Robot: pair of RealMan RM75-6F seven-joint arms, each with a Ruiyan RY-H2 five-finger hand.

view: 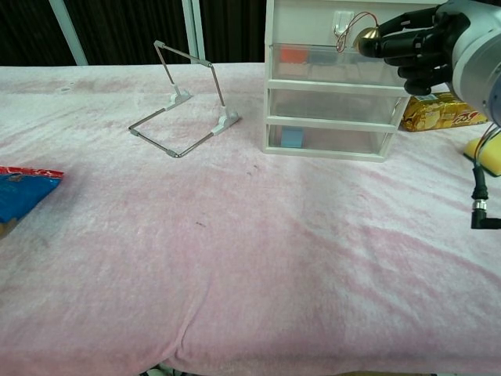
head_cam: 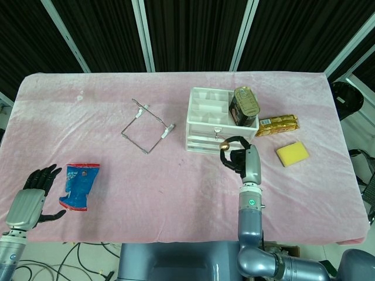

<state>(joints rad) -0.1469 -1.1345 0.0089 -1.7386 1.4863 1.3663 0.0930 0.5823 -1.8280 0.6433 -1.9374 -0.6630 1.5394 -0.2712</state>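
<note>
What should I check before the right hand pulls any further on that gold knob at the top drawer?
1. Right hand on the gold knob: ok, fingertips pinch it.
2. Cord from knob to top drawer: ok, attached at the white tab; whether it is taut, cannot tell.
3. Top drawer open: cannot tell, its front looks about flush with the drawer unit.
4. Can on top of the unit: ok, it stands upright at the right rear and looks stable.
5. Pull path in front of the unit: ok, bare pink cloth.
6. Left hand: ok, open beside the blue snack bag, far from the unit.
</note>
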